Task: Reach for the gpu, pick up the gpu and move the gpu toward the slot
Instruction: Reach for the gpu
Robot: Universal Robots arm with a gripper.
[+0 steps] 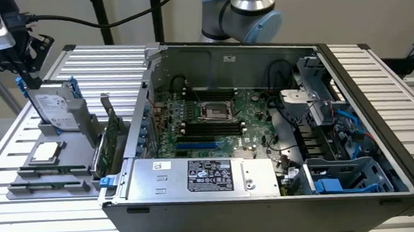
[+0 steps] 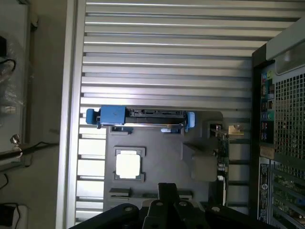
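Directly beneath the gripper (image 1: 33, 78), open air separates the fingertips from the grey holder tray (image 2: 162, 143) and the parts standing in it. Nearest under the tool, the silver hard drive (image 1: 51, 106) with blue rails stands upright in its slot of the tray, its top edge close below the fingers in the exterior view. A little farther from the tool, a square processor (image 1: 45, 152) lies flat in its recess. Two narrow memory sticks (image 1: 45, 171) lie in grooves along the tray's front edge.

The gpu (image 1: 109, 138) stands on edge at the side of the tray away from the gripper, with its silver bracket (image 2: 234, 129) at one end. It sits just beside the outer wall of the computer case (image 1: 271, 214), so the gap on that side is narrow, while its top edge stands free. The slatted aluminium table (image 1: 110, 62) carries both tray and case. Farthest from the tool, the case lies open on its side, holding the motherboard (image 1: 215, 121) and a boxed power supply (image 1: 203, 175).

The gripper's dark fingers are pressed together around no part, and they hover well apart from the gpu.
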